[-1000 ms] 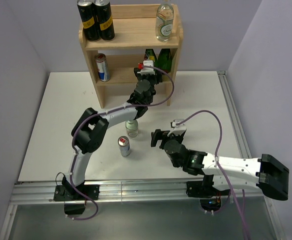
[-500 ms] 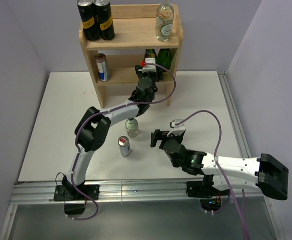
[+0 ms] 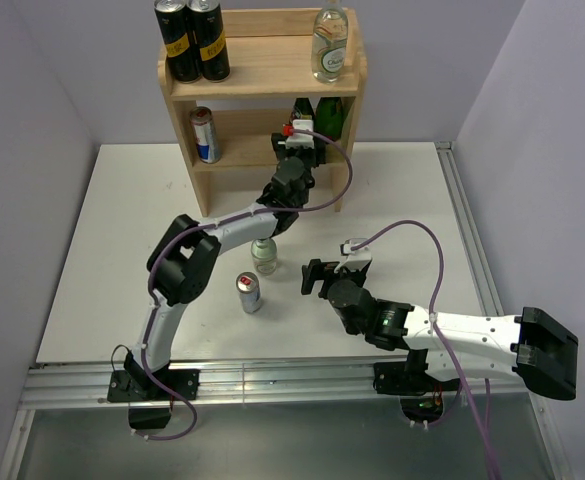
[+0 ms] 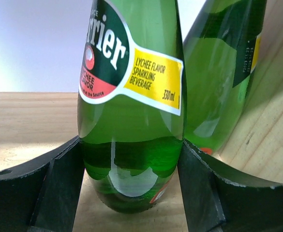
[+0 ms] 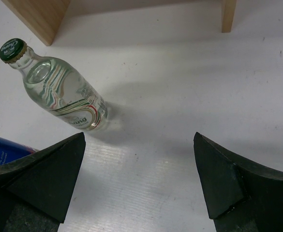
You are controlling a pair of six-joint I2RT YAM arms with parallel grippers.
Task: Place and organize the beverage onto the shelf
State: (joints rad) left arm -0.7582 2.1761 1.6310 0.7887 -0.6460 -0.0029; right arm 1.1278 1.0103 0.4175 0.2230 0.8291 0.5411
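The pale wood shelf point(image 3: 262, 75) stands at the back of the table. My left gripper point(image 3: 297, 142) reaches into its middle tier. Its jaws press both sides of a green Perrier bottle point(image 4: 131, 121), which stands upright on the tier board point(image 4: 25, 121). A second green bottle point(image 4: 218, 72) stands just right of it, against the side panel point(image 4: 272, 121). My right gripper point(image 3: 317, 277) is open and empty, low over the table. A clear bottle point(image 5: 64, 96) with a green cap and a blue can point(image 5: 1, 152) stand ahead of it to the left.
Two black cans point(image 3: 192, 40) and a clear bottle point(image 3: 331, 45) stand on the shelf top. A silver-blue can point(image 3: 205, 135) stands on the middle tier's left. The clear bottle point(image 3: 263, 255) and the can point(image 3: 248, 292) stand mid-table under my left arm. Walls close in on both sides.
My left gripper has stayed in the shelf's middle tier with the green bottle. My right arm has not moved.
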